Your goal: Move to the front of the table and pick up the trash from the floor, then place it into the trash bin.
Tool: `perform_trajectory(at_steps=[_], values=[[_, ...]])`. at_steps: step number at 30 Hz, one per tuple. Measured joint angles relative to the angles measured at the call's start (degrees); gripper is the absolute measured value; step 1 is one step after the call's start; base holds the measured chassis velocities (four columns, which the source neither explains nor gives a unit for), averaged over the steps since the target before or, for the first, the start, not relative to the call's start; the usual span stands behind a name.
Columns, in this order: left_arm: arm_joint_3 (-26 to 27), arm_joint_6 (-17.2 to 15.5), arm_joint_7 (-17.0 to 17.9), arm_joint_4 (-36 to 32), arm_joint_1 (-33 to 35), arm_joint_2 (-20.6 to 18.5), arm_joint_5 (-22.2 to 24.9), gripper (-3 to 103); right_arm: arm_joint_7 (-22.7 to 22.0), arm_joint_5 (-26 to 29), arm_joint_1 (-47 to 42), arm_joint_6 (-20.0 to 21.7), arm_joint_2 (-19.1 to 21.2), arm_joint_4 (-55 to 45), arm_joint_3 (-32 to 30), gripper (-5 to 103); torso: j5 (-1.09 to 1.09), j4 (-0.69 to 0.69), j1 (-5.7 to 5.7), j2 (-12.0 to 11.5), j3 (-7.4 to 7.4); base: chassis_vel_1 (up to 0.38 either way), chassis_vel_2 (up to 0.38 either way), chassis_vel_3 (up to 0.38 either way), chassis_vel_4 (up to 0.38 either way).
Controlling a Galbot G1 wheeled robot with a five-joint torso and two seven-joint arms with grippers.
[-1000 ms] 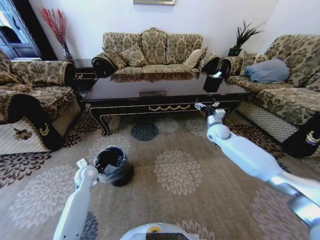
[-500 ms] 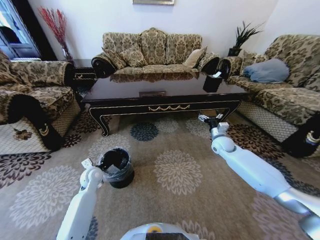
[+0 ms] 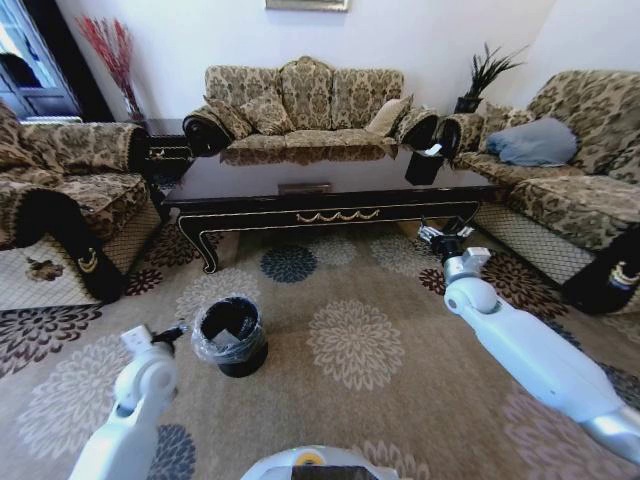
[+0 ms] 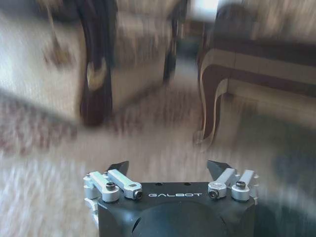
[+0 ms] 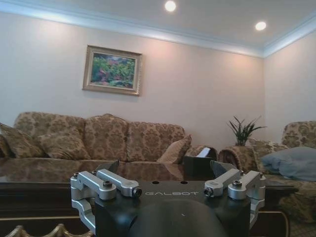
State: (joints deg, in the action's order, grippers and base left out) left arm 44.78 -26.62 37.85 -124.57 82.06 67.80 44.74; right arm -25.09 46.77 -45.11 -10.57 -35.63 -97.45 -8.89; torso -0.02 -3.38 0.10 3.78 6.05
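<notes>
The left pincer (image 3: 176,330) has swung outward off the trash bin (image 3: 229,335), jaws spread and empty; the bin now stands just to its right on the carpet. The right pincer (image 3: 443,238), also open and empty, has drawn back from the coffee table (image 3: 330,213), which lies just beyond it. Judged: release appears complete.

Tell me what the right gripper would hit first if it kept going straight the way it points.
Probably the table: the right gripper points at its front right end, near the curved leg. Depth is unclear.
</notes>
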Motion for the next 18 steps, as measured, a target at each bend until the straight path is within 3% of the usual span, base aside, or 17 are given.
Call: perform_trajectory(at_steps=[3,4,5,8,9,13,14,16,18], values=[[3.8,7.2,-10.6,-4.9,3.4,0.6,-7.1,99,2.6,-0.6,-8.0,-0.4,0.8,-5.1,-6.9,100,0.02,-0.05,0.00,0.0,0.00,0.000,0.000,0.000,0.000],[4.8,9.0,-12.7,-5.8,4.5,0.7,-9.3,99,3.6,-1.1,-10.4,-0.8,1.0,-6.4,-9.0,100,0.02,-0.07,0.00,0.0,0.00,0.000,0.000,0.000,0.000],[4.8,9.0,-12.7,-5.8,4.5,0.7,-9.3,99,3.6,-1.1,-10.4,-0.8,1.0,-6.4,-9.0,100,0.02,-0.07,0.00,0.0,0.00,0.000,0.000,0.000,0.000],[8.9,14.5,-20.0,-8.3,9.1,1.3,-15.0,100,7.0,-3.4,-18.1,-2.2,0.9,-9.9,-16.5,100,0.01,-0.06,0.00,0.0,0.00,0.000,0.000,0.000,0.000],[8.9,14.5,-20.0,-8.3,9.1,1.3,-15.0,100,7.0,-3.4,-18.1,-2.2,0.9,-9.9,-16.5,100,0.01,-0.06,0.00,0.0,0.00,0.000,0.000,0.000,0.000],[15.6,24.3,-31.7,-8.4,12.8,1.9,-16.2,100,8.3,-7.2,-26.6,-3.8,-0.9,-13.3,-21.3,100,0.02,-0.05,-0.01,0.0,0.00,0.000,0.000,0.000,0.000],[15.6,24.3,-31.7,-8.4,12.8,1.9,-16.2,100,8.3,-7.2,-26.6,-3.8,-0.9,-13.3,-21.3,100,0.02,-0.05,-0.01,0.0,0.00,0.000,0.000,0.000,0.000],[18.0,30.1,-38.1,-6.2,13.1,2.0,-16.1,100,8.3,-9.2,-29.2,-4.4,-2.5,-14.2,-21.7,100,0.03,-0.05,-0.01,0.0,0.00,0.000,0.000,0.000,0.000],[19.0,32.1,-40.3,-5.0,13.3,2.3,-16.3,100,8.3,-10.7,-30.6,-4.7,-3.9,-14.8,-21.7,100,0.01,-0.05,0.00,0.0,0.00,0.000,0.000,0.000,0.000]])
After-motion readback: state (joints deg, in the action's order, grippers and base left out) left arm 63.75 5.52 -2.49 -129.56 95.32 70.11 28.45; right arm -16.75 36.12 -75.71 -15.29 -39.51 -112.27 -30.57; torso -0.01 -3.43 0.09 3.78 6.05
